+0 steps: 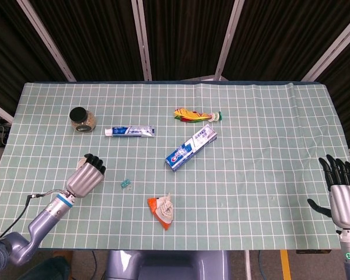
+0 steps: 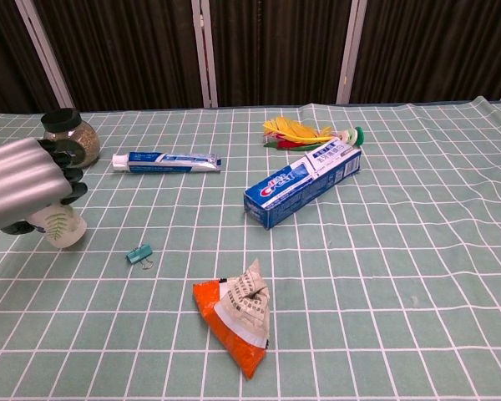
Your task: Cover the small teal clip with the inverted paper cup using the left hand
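Teal binder clip [image 2: 139, 253], one only, small, lies on the green white-gridded cloth surface [image 1: 268, 146], just right of the paper cup and apart from it. One white paper cup with a leaf print [image 2: 60, 226] stands at the left front; from the chest view the silver left hand [image 2: 27, 182] lies over its top, dark fingers [image 2: 67, 171] curled down round the upper part. Looks like a grip, cup mostly hidden under the hand in the head view.

Right hand [image 1: 342, 194] at the far right edge, off the cloth, fingers straight and spread, holding nothing.

Other items, one of each: round glass jar with black lid [image 1: 81, 119] at back left; blue-and-white toothpaste tube [image 1: 129, 132] just right of it; blue toothpaste box [image 1: 191, 147] lying diagonal at centre; bundle of yellow and red feathers with a green tip [image 1: 196, 115] behind the box; crumpled orange-and-white packet [image 1: 161, 211] at front centre, near the clip.

Room: dark curtains [image 1: 181, 35] behind the surface, pale metal frame bars crossing them.
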Available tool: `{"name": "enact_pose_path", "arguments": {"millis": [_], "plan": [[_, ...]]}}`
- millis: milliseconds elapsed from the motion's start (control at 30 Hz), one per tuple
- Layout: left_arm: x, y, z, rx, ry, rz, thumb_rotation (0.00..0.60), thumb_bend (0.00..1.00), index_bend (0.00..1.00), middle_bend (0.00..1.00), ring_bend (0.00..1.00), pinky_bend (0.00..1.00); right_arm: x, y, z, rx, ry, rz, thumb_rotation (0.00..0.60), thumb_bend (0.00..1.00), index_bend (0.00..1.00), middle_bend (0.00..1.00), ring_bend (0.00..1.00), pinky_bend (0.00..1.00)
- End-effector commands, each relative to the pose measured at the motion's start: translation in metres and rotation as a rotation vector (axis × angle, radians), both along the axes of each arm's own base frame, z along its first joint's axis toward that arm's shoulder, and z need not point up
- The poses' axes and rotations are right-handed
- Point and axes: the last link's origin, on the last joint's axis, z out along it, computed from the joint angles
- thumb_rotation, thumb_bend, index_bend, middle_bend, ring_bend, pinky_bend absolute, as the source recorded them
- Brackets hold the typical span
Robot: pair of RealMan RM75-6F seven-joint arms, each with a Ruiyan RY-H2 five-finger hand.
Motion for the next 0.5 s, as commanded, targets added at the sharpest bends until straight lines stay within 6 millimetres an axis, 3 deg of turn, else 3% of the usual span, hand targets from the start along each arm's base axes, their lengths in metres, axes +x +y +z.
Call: {"name": "enact_pose_path", "arguments": {"millis": [33,100,233,500], "plan": [[0.006,0.011,0.027,-0.023,-0.407,0.227,0.6,0.0,0.51,0.42,0.37,0.4,0.0,0.0,0.0,0.002,0.0,0.0,0.6,0.0,0.0,0.0,0.0,0.0],[0.007,0.014,0.036,-0.105,-0.62,0.372,0.6,0.0,0.51,0.41,0.37,0.4,0.0,0.0,-0.001,0.004,0.0,0.0,0.6,0.0,0.0,0.0,0.0,0.0],[0.002,0.019,0.048,-0.209,-0.864,0.548,0.6,0.0,0.51,0.41,0.37,0.4,0.001,0.0,-0.001,0.005,-0.001,0.001,0.6,0.0,0.0,0.0,0.0,0.0],[-0.022,0.029,0.047,-0.3,-1.058,0.799,0.6,0.0,0.51,0.4,0.37,0.4,0.001,-0.001,-0.003,0.012,0.002,-0.002,0.6,0.0,0.0,0.0,0.0,0.0]]}}
